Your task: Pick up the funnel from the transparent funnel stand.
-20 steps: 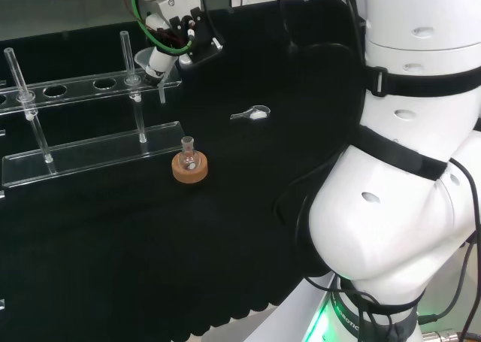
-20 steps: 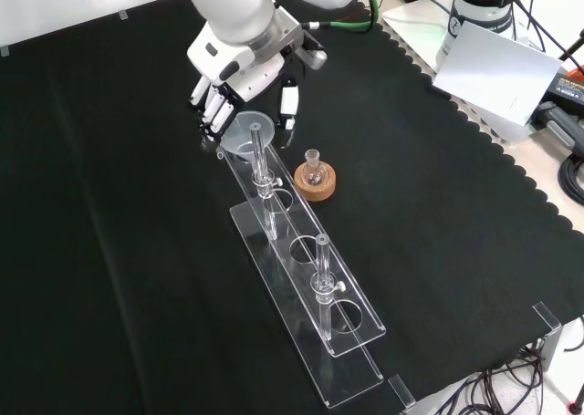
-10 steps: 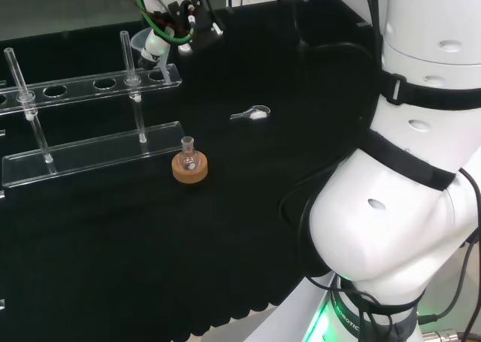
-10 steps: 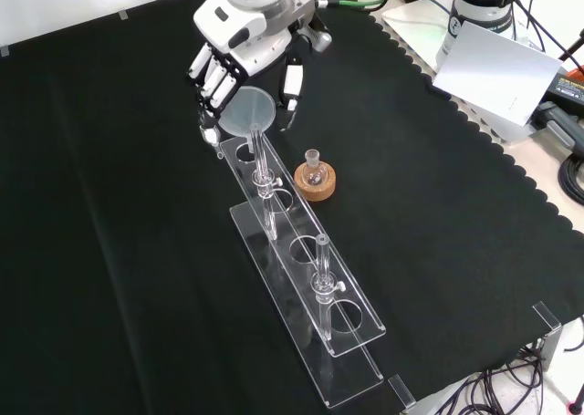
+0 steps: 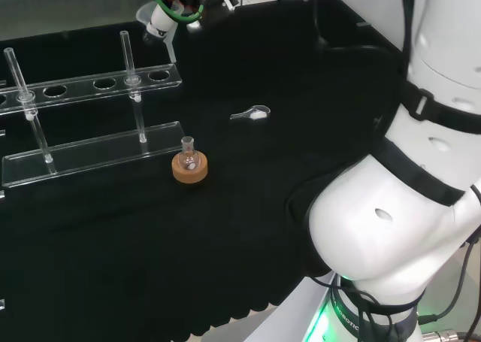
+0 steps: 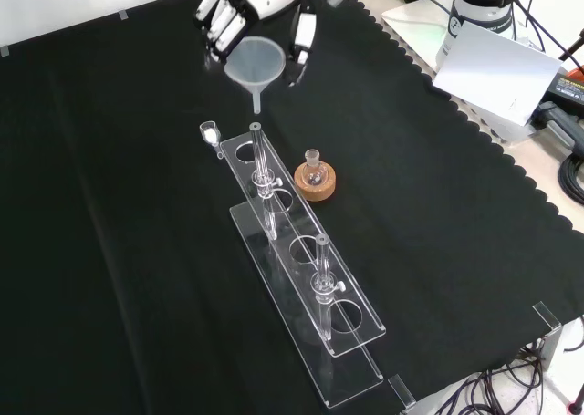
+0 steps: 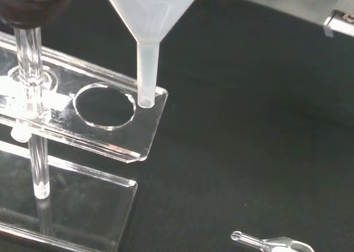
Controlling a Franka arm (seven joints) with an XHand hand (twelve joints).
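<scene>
lift step — hand (image 6: 260, 5) clamped round funnel (image 6: 256, 61), spout clear above the funnel stand (image 6: 306, 251), at 12 o'clock of its end hole in front view. next: hold it steady, upright — likely done.

Funnel (image 7: 148, 19) spout above the clear stand (image 7: 83, 124), small spoon (image 7: 274, 243) on black cloth (image 7: 249, 124)

small flask (image 5: 188, 149) upright on cork ring (image 5: 189, 169), mid cloth (image 5: 248, 229), well in from its edges. clear scoop (image 5: 250, 115) with white powder lies flat, apart from the flask, toward the cloth's far edge in head view. scalloped cloth edge nearest arm base.
</scene>
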